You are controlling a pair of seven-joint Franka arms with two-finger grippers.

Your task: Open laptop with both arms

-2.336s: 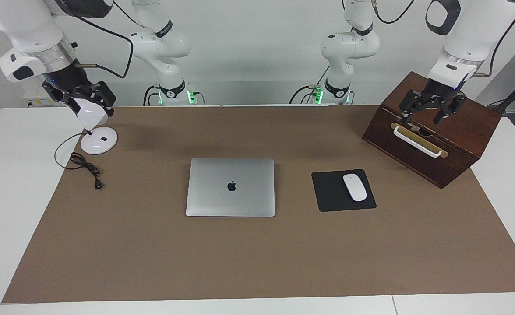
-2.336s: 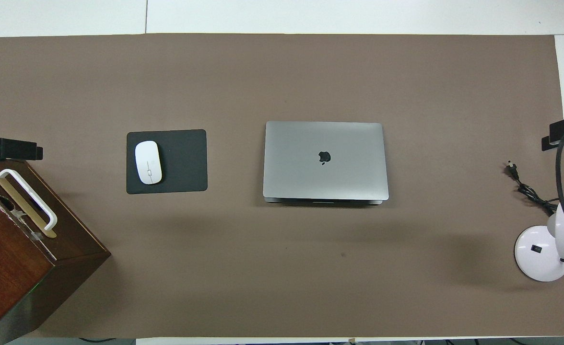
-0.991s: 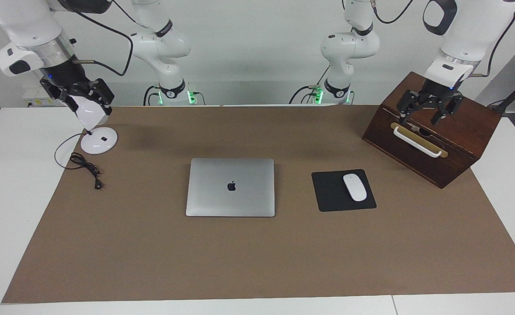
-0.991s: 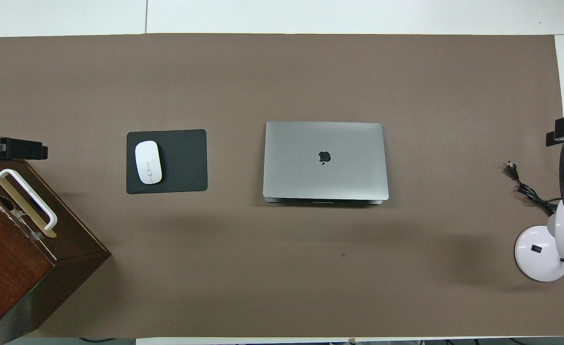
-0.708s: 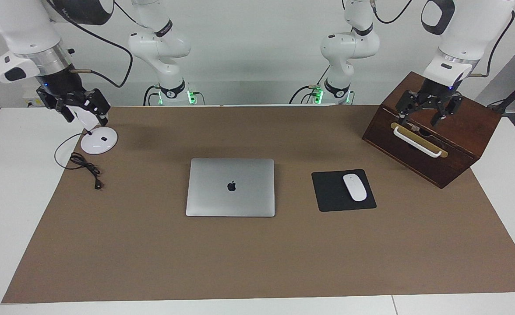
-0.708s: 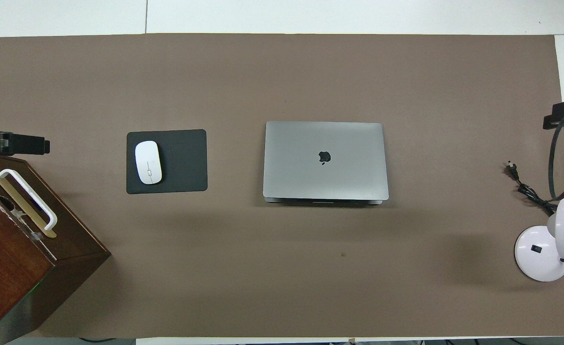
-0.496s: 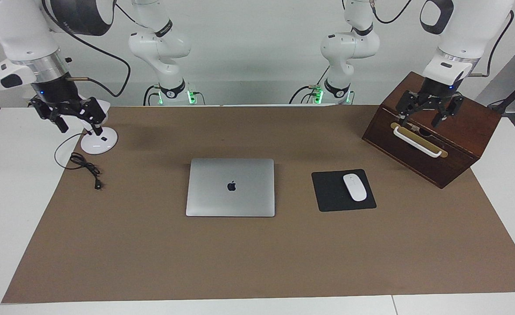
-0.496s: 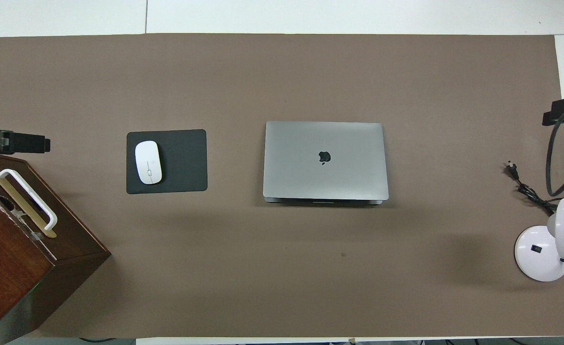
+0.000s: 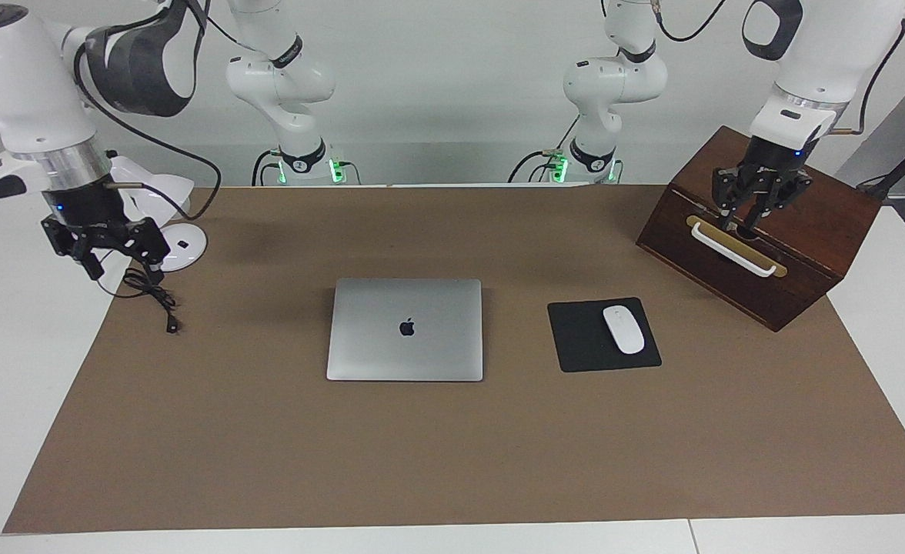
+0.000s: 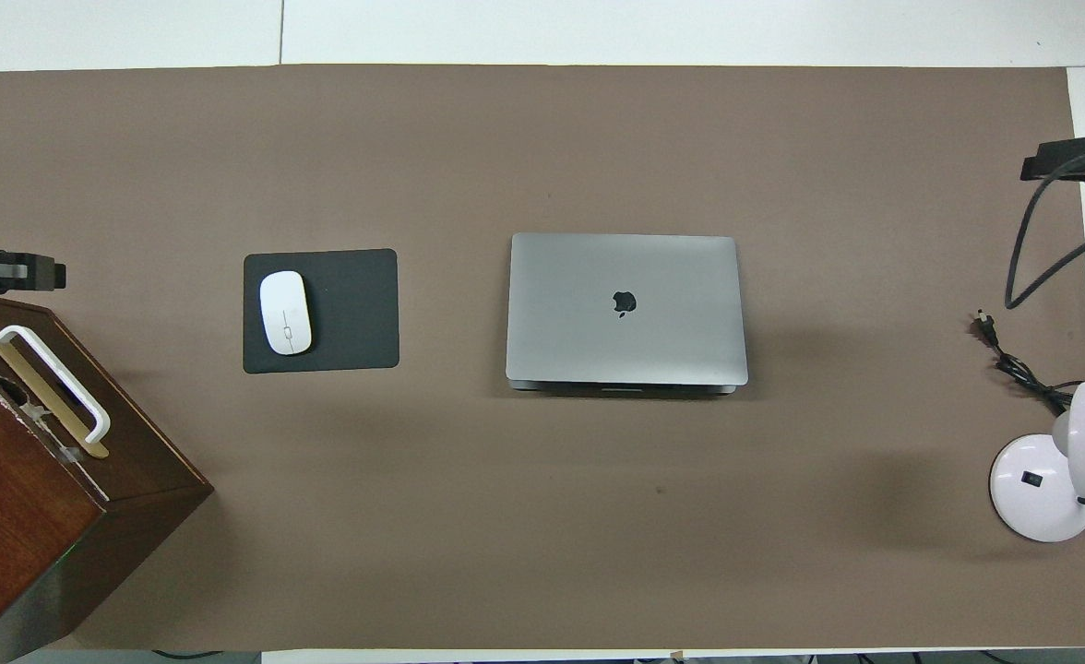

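The laptop (image 9: 405,329) lies closed and flat in the middle of the brown mat, lid up with the dark apple logo showing; it also shows in the overhead view (image 10: 625,309). My right gripper (image 9: 120,265) hangs open and empty over the mat's edge beside the lamp's base, at the right arm's end of the table, well away from the laptop. Only its tip shows in the overhead view (image 10: 1073,159). My left gripper (image 9: 746,227) hangs over the white handle of the wooden box, fingers drawn together and holding nothing. It also shows in the overhead view (image 10: 9,270).
A white desk lamp (image 9: 175,248) with a loose black cable (image 9: 152,296) stands at the right arm's end. A black mouse pad (image 9: 576,342) with a white mouse (image 9: 623,329) lies beside the laptop. A dark wooden box (image 9: 806,254) stands at the left arm's end.
My right gripper has swung away from the lamp's head and come down beside the lamp's base. My left gripper's fingers have drawn together over the box. The laptop has not moved.
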